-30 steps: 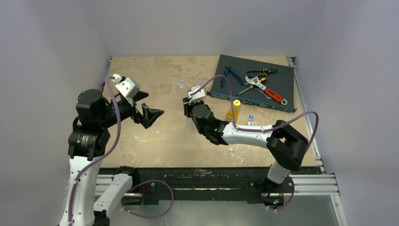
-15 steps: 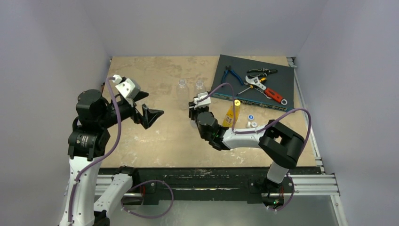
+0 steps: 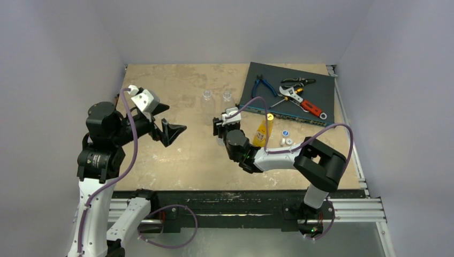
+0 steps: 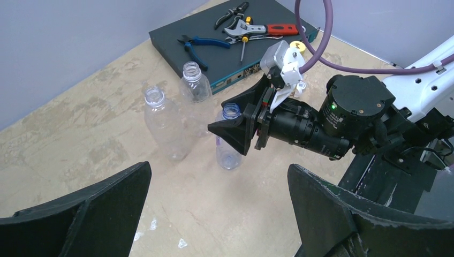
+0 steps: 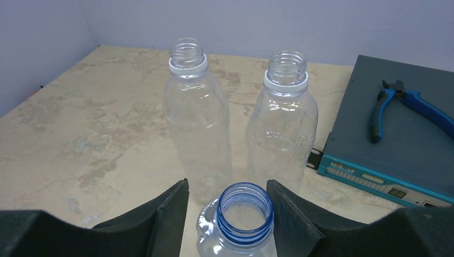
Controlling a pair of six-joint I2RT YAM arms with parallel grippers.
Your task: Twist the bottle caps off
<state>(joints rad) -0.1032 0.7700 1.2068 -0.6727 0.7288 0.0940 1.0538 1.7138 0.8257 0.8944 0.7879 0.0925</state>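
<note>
Three clear bottles stand uncapped: two with white neck rings [image 5: 195,107] [image 5: 284,112] at the back, and one blue-necked bottle [image 5: 243,219] nearer. My right gripper [image 5: 230,214] is open, its jaws on either side of the blue neck, the right jaw close to it and a gap at the left. In the top view this gripper [image 3: 218,130] is mid-table. The orange bottle [image 3: 262,134] still has its yellow cap [image 3: 270,116]. A blue-topped cap [image 3: 285,133] and two white caps [image 3: 289,141] lie beside it. My left gripper [image 3: 167,128] is open and empty, held in the air to the left.
A dark flat box [image 3: 321,93] lies at the back right. It carries blue pliers [image 3: 263,84], a red-handled wrench [image 3: 308,104] and other tools. Grey walls close in the table on three sides.
My right gripper has moved only a little and is at the blue-necked bottle. The left arm has not moved.
</note>
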